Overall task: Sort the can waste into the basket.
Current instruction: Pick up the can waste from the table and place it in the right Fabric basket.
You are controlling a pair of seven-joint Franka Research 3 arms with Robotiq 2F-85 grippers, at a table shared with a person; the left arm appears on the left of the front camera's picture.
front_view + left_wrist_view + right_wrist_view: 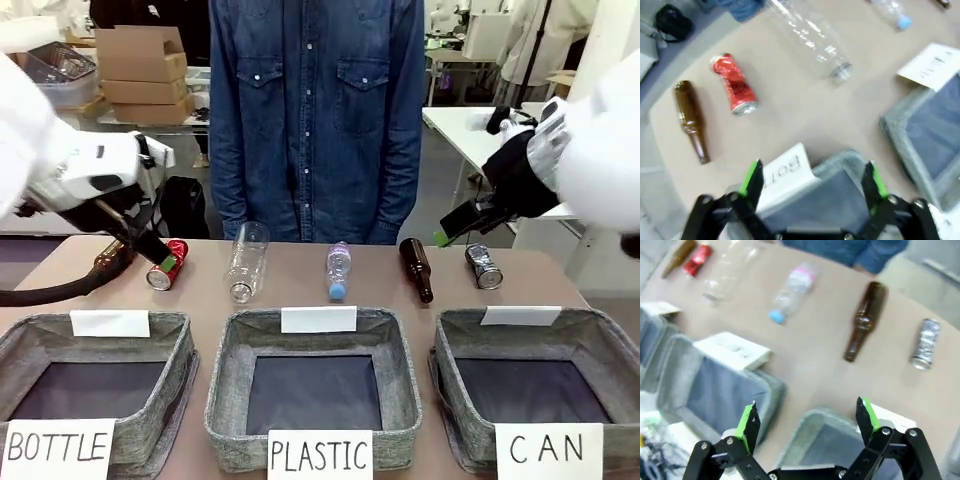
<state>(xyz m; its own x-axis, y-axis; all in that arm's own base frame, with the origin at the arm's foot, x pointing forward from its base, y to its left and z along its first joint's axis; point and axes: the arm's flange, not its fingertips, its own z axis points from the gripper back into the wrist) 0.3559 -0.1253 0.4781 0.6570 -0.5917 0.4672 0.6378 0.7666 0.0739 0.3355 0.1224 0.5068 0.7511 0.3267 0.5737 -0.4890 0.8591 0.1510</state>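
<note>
Tan table [295, 285]: silver can [483, 266] centre-right, just above CAN basket [452, 385]; red can [166, 265] far left. Left gripper [813, 172] and right gripper [806, 412] have fingers apart, empty. Best: right descends square across silver can's width.

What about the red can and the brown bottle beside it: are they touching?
Apart. The left wrist view shows the red can and the brown bottle lying side by side with bare table between them.

Shiny red can [167, 264], silver-grey can [484, 266], two brown glass bottles [416, 268], grey fabric baskets [589, 345], person's blue denim shirt [317, 110].
</note>
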